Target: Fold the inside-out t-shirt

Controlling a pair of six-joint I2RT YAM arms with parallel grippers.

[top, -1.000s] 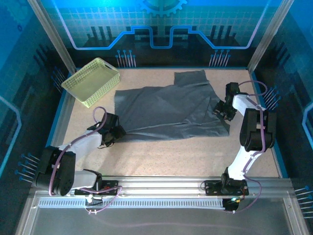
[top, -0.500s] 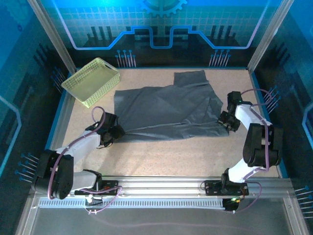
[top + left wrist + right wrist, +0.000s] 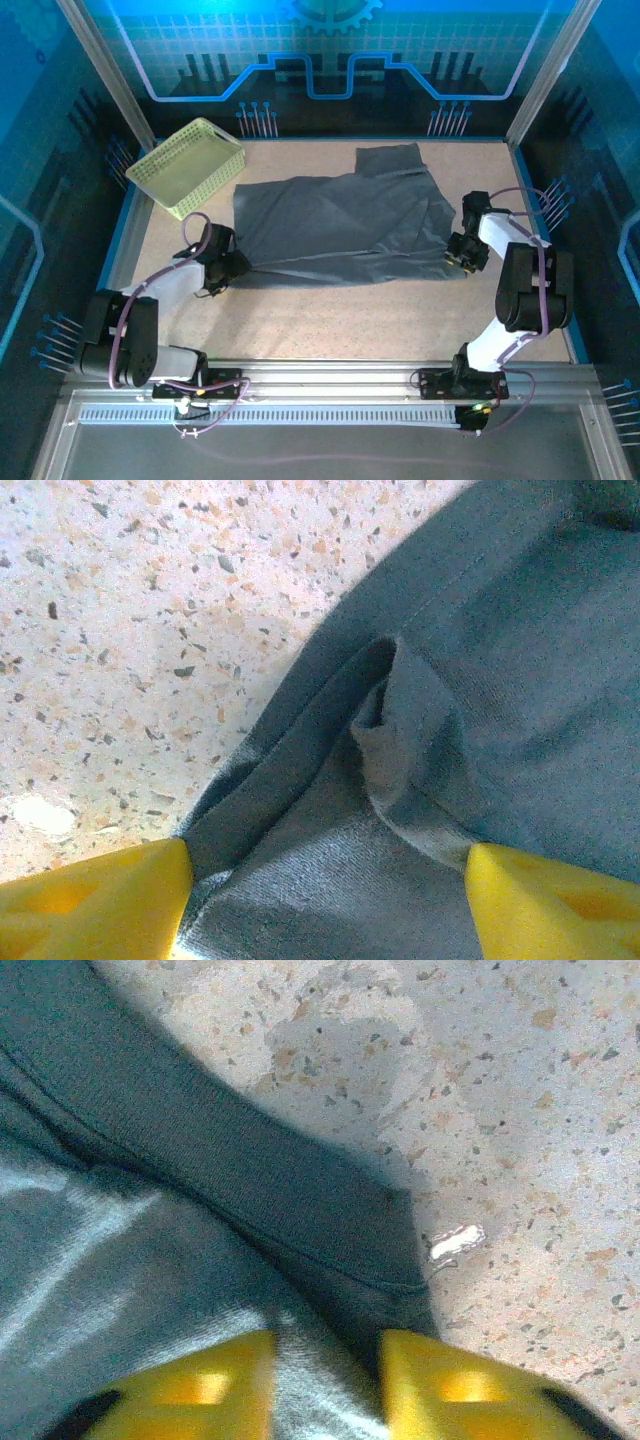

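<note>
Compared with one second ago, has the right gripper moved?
Yes. In the top view the right gripper has come nearer the front rail, along the right edge of the t-shirt to its near corner.

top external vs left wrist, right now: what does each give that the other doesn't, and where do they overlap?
Top external gives the layout: the whole t-shirt spread on the table, the basket by its far-left corner, and the right gripper at its near-right corner. Left wrist gives the close detail: the left gripper open, its yellow fingers on either side of a raised fold in the shirt's edge, with the stitch line visible. Shared: the left gripper at the shirt's near-left corner, on the speckled table.
</note>
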